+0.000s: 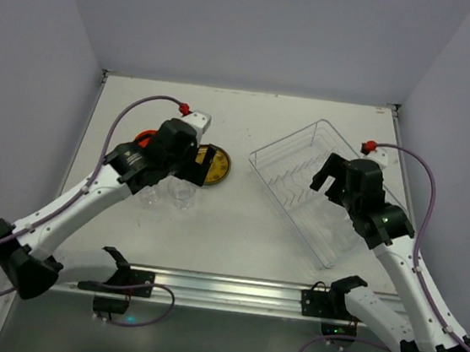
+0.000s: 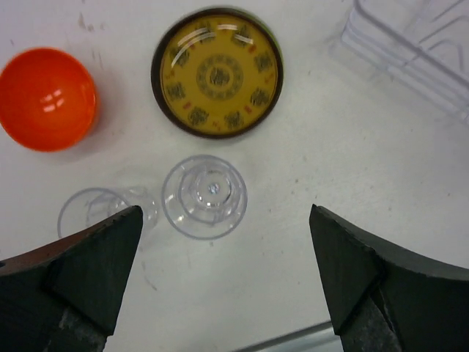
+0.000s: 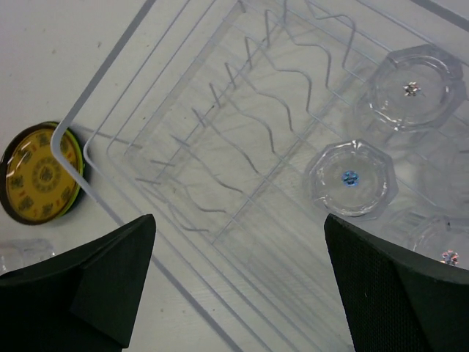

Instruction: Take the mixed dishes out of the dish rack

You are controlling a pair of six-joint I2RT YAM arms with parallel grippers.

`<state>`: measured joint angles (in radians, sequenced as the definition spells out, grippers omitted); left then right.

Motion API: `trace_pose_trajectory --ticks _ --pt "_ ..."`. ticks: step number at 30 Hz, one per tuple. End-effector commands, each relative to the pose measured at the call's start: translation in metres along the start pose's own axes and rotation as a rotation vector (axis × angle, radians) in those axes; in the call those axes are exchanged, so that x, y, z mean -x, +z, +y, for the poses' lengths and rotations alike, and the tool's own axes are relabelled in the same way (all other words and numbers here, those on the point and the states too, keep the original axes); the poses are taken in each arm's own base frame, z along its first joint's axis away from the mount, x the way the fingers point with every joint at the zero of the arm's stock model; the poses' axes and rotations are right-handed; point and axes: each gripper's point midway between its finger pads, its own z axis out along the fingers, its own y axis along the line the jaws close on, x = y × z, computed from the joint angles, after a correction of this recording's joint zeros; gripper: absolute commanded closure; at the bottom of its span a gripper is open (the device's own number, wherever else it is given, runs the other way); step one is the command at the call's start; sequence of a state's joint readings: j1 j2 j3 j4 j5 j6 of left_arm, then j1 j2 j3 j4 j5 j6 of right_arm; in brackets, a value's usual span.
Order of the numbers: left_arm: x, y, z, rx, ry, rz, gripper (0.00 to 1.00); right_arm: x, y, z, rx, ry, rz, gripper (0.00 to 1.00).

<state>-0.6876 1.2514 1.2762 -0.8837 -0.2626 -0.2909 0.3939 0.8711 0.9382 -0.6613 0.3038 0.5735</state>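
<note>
The clear dish rack (image 1: 300, 138) lies at the right, with its wire plate holder (image 3: 249, 95) bare. Three clear cups stand upside down in it (image 3: 352, 178), (image 3: 416, 86), (image 3: 440, 246). My right gripper (image 3: 239, 220) hovers open and empty over the rack; it also shows in the top view (image 1: 325, 186). On the table at the left are the orange bowl (image 2: 47, 99), the olive-yellow patterned plate (image 2: 218, 73) with a green edge under it, and two clear cups (image 2: 205, 196), (image 2: 91, 209). My left gripper (image 2: 226, 246) hangs open and empty above them.
The rack's far-left corner (image 2: 418, 44) is close to the patterned plate (image 1: 212, 165). Grey walls enclose the table on three sides. A metal rail (image 1: 230, 290) runs along the near edge between the arm bases.
</note>
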Motion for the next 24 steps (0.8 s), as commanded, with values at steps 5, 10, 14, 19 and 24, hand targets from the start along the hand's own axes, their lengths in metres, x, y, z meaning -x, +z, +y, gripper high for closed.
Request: trace_pose_trajectory --ticks 5,10,14,19,24 --pt "0.027 -0.043 0.037 0.062 -0.079 -0.468 0.00 0.009 0.006 -0.034 -0.168 0.163 -0.059 0.01" --pt "0.021 -0.057 0.051 0.114 -0.121 -0.463 0.00 -0.005 0.020 -0.056 -0.308 0.203 -0.026 0.01" --pt "0.006 -0.057 0.065 0.186 -0.139 -0.413 0.00 -0.015 0.030 -0.078 -0.459 0.205 0.017 0.01" --pt "0.004 -0.058 0.064 0.153 -0.180 -0.506 0.00 -0.019 0.037 -0.085 -0.511 0.201 0.035 0.01" --pt "-0.003 -0.046 0.056 0.121 -0.155 -0.461 0.00 -0.015 0.042 -0.091 -0.549 0.198 0.039 0.01"
